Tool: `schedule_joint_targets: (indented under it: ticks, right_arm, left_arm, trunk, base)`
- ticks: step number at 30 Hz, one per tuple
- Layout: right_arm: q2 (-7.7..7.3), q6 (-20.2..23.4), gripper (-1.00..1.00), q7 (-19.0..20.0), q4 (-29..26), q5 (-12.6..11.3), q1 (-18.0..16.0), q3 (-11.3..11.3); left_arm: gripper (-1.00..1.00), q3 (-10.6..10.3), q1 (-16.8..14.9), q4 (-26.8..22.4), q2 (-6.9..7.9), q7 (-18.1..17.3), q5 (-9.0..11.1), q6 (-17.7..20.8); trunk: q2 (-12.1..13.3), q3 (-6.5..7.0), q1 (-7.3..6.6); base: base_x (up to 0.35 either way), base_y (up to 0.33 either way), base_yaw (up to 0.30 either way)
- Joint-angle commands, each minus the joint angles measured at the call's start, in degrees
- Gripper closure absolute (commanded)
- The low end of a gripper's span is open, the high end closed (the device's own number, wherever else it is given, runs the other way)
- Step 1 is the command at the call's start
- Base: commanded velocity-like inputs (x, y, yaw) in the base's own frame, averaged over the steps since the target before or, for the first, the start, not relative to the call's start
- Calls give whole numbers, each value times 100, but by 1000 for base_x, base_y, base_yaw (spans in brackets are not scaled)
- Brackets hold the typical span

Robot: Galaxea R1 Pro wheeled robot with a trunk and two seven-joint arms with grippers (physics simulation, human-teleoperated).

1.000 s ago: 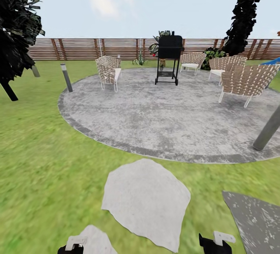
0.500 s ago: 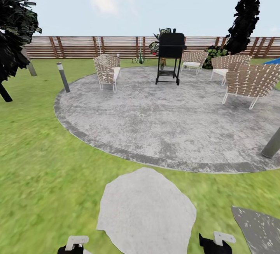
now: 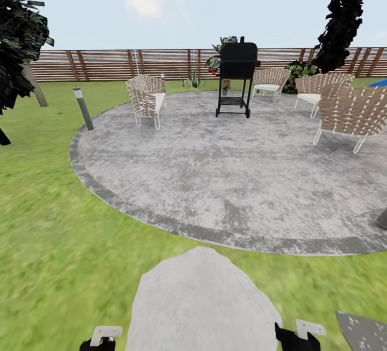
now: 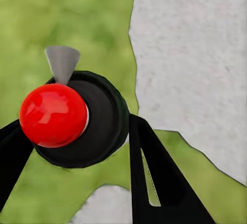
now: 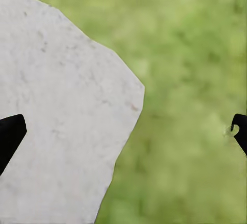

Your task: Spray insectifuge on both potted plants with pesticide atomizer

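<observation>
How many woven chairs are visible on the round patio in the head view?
4. One stands at the patio's left side; one at the back, right of the black grill; one further right near the fence; one nearest, at the right edge. Others may lie outside the picture.

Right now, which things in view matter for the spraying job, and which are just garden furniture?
Job: pesticide atomizer, held between the fingers of the left gripper; right gripper, open and free; garden lawn. I can pick out one of the potted plants from here, behind the grill.
Just there: grill, wicker chairs, bollard light, stepping slab, fence.
</observation>
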Motion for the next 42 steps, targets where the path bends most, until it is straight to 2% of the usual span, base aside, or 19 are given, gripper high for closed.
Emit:
schedule_joint_targets:
  ticks: [1,42]
  right_arm:
    - [0,-9,-100,-19,-2,-33,-2,49]
    - [0,-9,-100,-16,2,-31,1,50]
  left_arm:
    - [100,47,-3,5,1,-21,-42,-20]
    - [100,47,-3,5,6,-18,-42,-20]
  trunk:
    - [-2,-5,2]
    - [-2,-5,2]
  base:
    - [336,0,0]
    - [336,0,0]
